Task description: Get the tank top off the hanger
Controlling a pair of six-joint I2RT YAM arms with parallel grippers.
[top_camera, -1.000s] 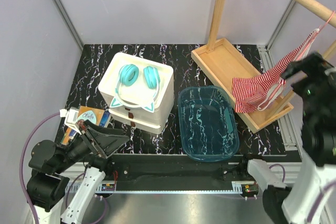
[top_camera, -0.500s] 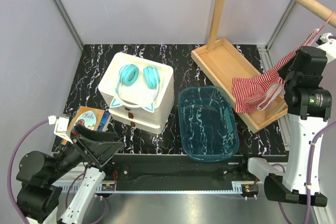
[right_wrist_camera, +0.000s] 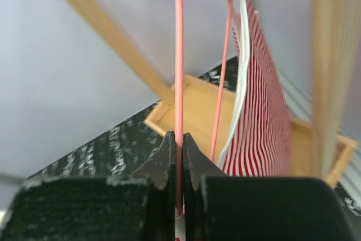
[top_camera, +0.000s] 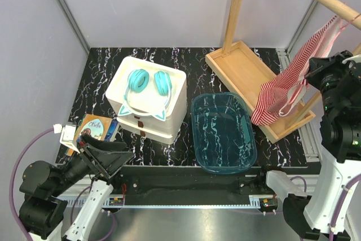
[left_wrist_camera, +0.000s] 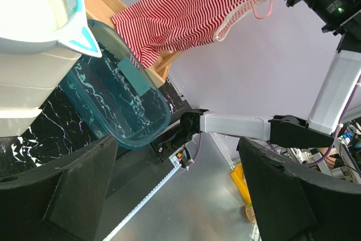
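Headphones point(top_camera: 139, 80) on box point(top_camera: 169, 119); tub point(top_camera: 223, 134) R of box; tray point(top_camera: 240, 69) behind tub, tank top point(top_camera: 282, 83) above.

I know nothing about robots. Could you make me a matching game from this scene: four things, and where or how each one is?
1. headphones
2. tank top
3. right gripper
4. left gripper

A. shut on the hanger
B. open, holding nothing
C. on the white box
D. hanging, striped red and white

Pairs: 1-C, 2-D, 3-A, 4-B
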